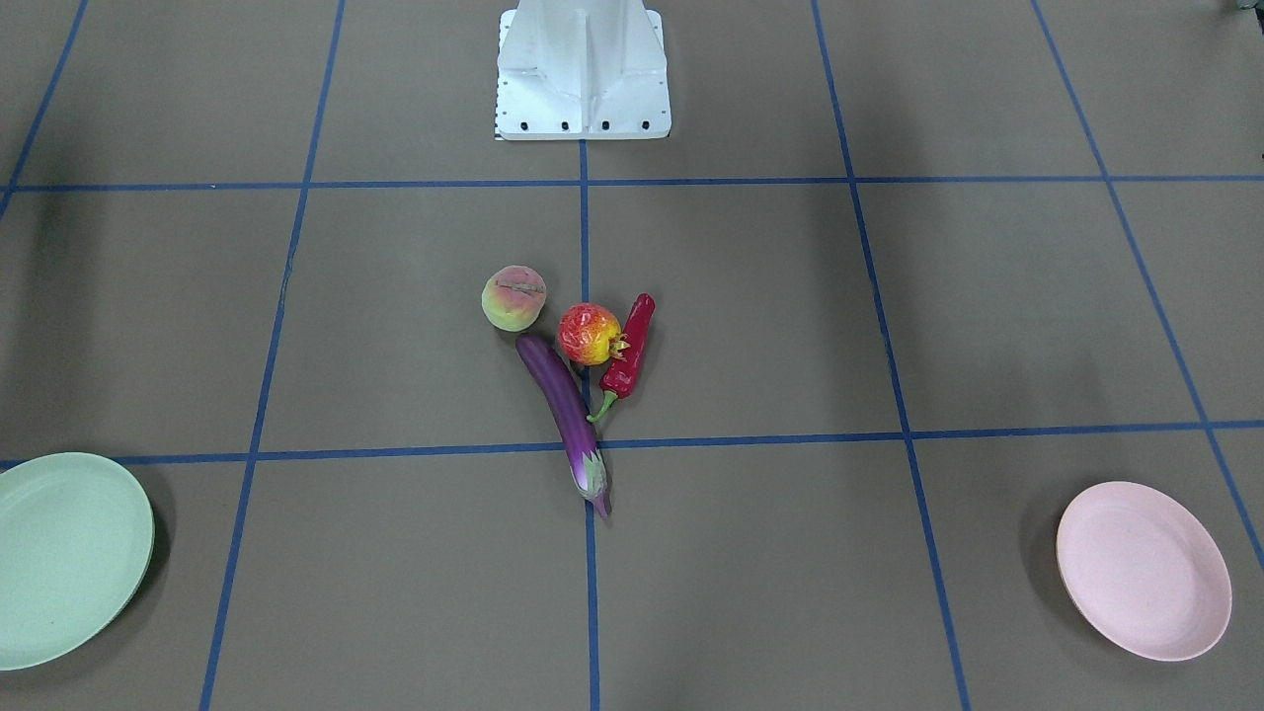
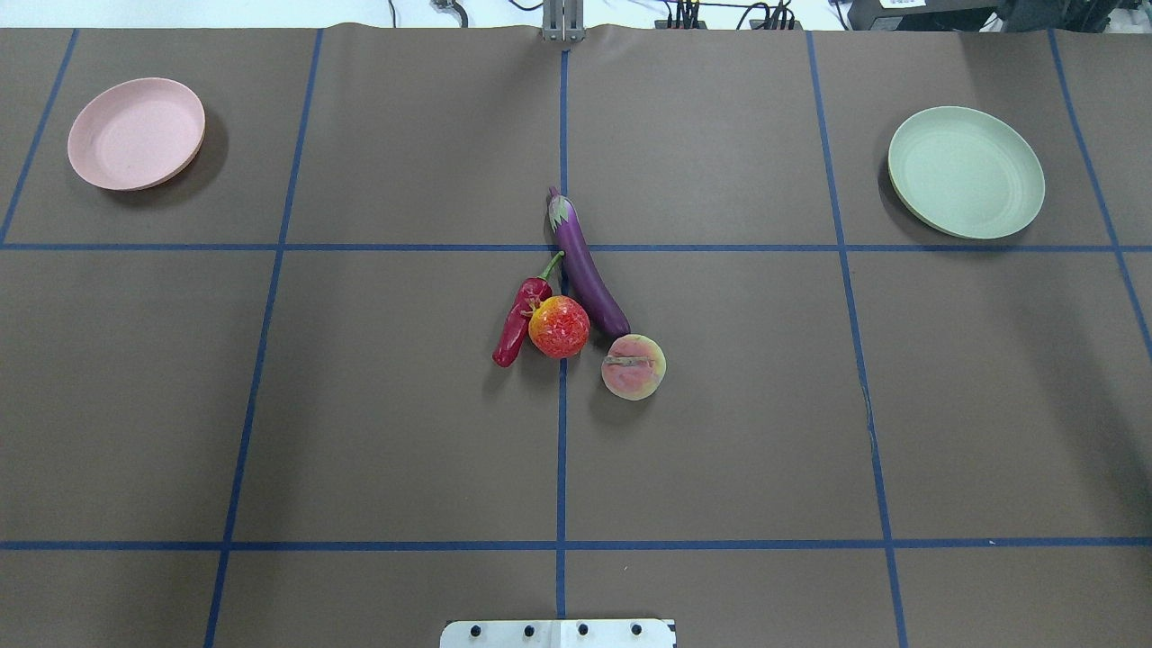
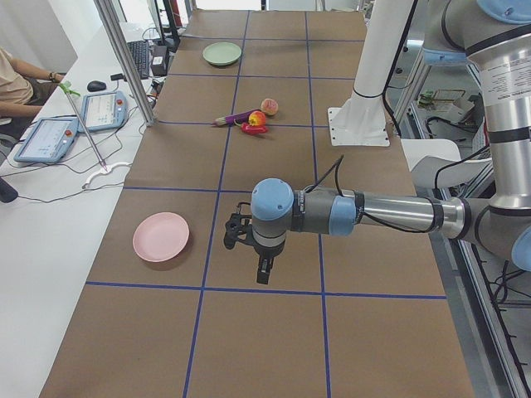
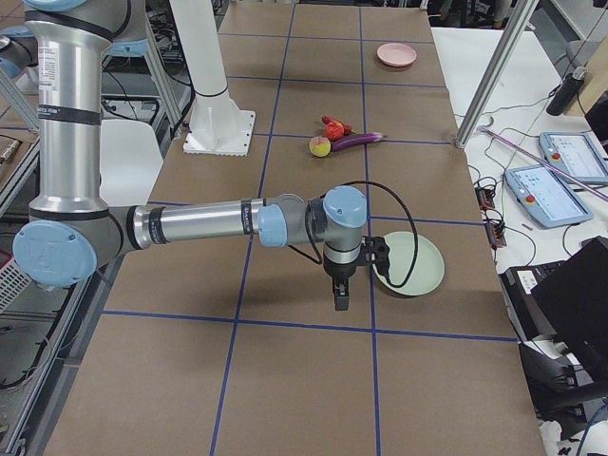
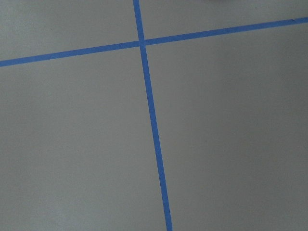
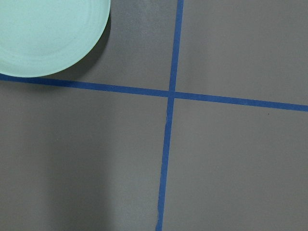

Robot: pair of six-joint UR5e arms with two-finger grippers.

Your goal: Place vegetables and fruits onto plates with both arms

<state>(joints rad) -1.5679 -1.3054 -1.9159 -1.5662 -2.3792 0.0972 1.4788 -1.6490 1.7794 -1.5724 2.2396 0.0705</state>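
Four pieces, clustered mid-table: long curved purple eggplant (image 2: 589, 270), glossy red chili (image 2: 515, 328), crowned red-yellow pomegranate (image 2: 559, 327) between them, round yellow-green-pink peach (image 2: 634, 366) at the eggplant's blunt end. Matte pale pink plate (image 2: 137, 133), matte mint-green plate (image 2: 966, 172): far corners. Left gripper (image 3: 262, 274), right gripper (image 4: 340, 296): nothing held; jaw width I cannot tell. I judge chili and peach best taken first: outer pieces, arms staggered.

The overhead view looks forward and down on the counter (image 2: 360, 405) from behind the white base block (image 2: 558, 633). The front-facing view looks steeply down from the opposite side. Both share the pink plate (image 2: 137, 133), the mint plate (image 2: 966, 172) and the produce (image 2: 585, 270) between them. The side views look along the counter from its two ends. The wrist cameras look straight down from close: the left sees only blue tape lines (image 5: 144, 43), the right also the mint plate's rim.
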